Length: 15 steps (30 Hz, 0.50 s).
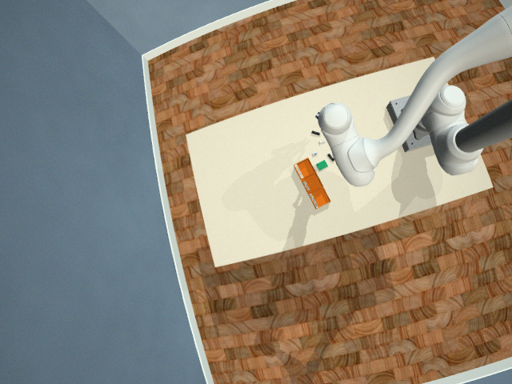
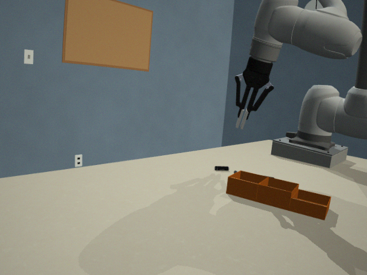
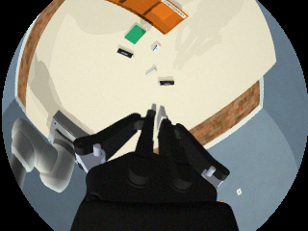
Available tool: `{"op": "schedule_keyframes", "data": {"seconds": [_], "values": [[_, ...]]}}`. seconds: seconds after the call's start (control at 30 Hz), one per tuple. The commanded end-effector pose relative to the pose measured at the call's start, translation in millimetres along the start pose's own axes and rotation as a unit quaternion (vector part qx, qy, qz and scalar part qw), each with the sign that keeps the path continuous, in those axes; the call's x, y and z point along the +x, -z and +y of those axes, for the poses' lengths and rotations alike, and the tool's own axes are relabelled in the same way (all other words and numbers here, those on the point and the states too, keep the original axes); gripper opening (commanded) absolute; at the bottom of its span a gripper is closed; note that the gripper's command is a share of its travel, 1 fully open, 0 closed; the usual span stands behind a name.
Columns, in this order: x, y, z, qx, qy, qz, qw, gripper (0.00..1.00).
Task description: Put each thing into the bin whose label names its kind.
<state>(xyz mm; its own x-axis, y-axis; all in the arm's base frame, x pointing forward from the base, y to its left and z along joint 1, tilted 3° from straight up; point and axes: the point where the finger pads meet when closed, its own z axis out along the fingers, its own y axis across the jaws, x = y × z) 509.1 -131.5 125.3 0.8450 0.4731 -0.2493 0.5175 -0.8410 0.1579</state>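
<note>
My gripper (image 2: 239,127) (image 3: 156,111) is shut and empty, high above the table; in the top view the arm hides nearly all of it. A black thing (image 1: 315,133) (image 2: 221,168) (image 3: 166,83) lies on the table. A second black thing (image 1: 330,157) (image 3: 125,52) lies beside a flat green block (image 1: 322,165) (image 3: 135,34). A thin white thing (image 1: 322,142) (image 3: 151,71) and a small white-and-dark thing (image 1: 314,154) (image 3: 156,47) lie between. Three joined orange bins (image 1: 311,182) (image 2: 274,194) (image 3: 166,20) stand in a row. Their white labels are too small to read surely.
The robot's grey base (image 1: 394,106) (image 2: 299,153) (image 3: 62,126) stands on the cream table (image 1: 248,136) (image 2: 118,192) (image 3: 87,72). The green block lies close to the bins' side. One bin has lower walls than the other two in the exterior view.
</note>
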Motion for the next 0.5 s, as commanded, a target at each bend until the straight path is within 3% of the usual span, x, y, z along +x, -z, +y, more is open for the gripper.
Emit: {"op": "schedule_keyframes", "data": {"seconds": [0.0, 0.17, 0.23, 0.47], "values": [[15, 13, -10, 0.025, -0.069, 0.027, 0.997, 0.05], [28, 26, -16, 0.056, -0.144, 0.055, 0.986, 0.05], [28, 26, -16, 0.056, -0.144, 0.055, 0.986, 0.05], [54, 57, -25, 0.112, -0.263, 0.097, 0.953, 0.05]]}}
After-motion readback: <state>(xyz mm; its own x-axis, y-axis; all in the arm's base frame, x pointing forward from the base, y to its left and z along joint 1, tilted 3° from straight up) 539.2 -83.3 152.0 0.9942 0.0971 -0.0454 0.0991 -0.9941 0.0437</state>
